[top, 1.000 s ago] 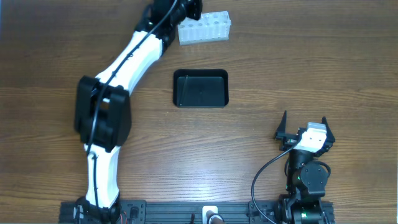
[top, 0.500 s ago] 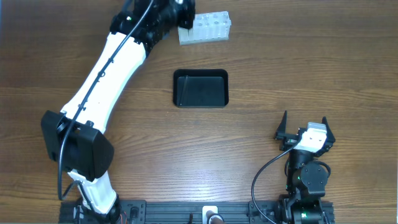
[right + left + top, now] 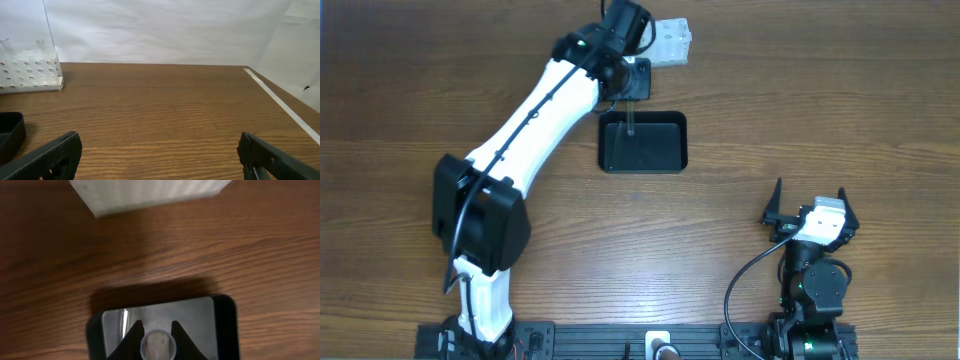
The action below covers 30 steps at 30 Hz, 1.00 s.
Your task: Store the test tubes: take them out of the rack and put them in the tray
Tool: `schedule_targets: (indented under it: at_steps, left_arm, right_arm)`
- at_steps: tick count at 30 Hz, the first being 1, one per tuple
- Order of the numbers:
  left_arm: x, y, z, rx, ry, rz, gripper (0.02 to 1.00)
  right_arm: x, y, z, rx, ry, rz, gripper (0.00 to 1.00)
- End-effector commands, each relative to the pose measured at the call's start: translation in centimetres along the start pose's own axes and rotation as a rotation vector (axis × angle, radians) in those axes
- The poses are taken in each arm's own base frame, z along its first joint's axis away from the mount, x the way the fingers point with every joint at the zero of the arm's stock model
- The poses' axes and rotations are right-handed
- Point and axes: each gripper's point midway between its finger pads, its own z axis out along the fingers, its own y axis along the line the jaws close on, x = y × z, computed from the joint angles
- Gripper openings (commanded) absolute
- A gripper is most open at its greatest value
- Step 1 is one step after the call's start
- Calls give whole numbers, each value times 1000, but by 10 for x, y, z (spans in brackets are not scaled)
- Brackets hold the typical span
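Left arm (image 3: 540, 110) swung off white rack (image 3: 672, 40) in last second, now stretched across wooden bench (image 3: 820, 100) to black tray (image 3: 670, 160). Tray sits just in front of rack, not touching. Left gripper (image 3: 157, 330) hangs over tray, fingers narrow, clamped on upright test tube (image 3: 158, 345), its open mouth facing up. Right gripper (image 3: 808, 205) parked near its base, well away, fingers spread wide, holding nothing.
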Motion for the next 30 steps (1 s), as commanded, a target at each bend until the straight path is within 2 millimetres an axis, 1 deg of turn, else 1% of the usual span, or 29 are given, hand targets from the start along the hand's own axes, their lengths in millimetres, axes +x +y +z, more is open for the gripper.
schedule_targets:
  at_steps: [1, 7, 12, 26, 30]
  left_arm:
    - [14, 10, 33, -57, 56, -45, 104]
    - [30, 17, 67, -85, 116, -44, 102]
    - [37, 19, 83, -92, 139, -44, 102]
    - [38, 15, 85, -84, 143, -41, 95]
    - [34, 14, 78, -78, 129, -41, 88]
  right_arm:
    - [2, -3, 0, 18, 3, 0, 989]
    - [2, -3, 0, 18, 3, 0, 991]
    - [2, -3, 0, 18, 3, -1, 991]
    - [2, -3, 0, 18, 3, 0, 991]
    - [2, -3, 0, 18, 3, 0, 993]
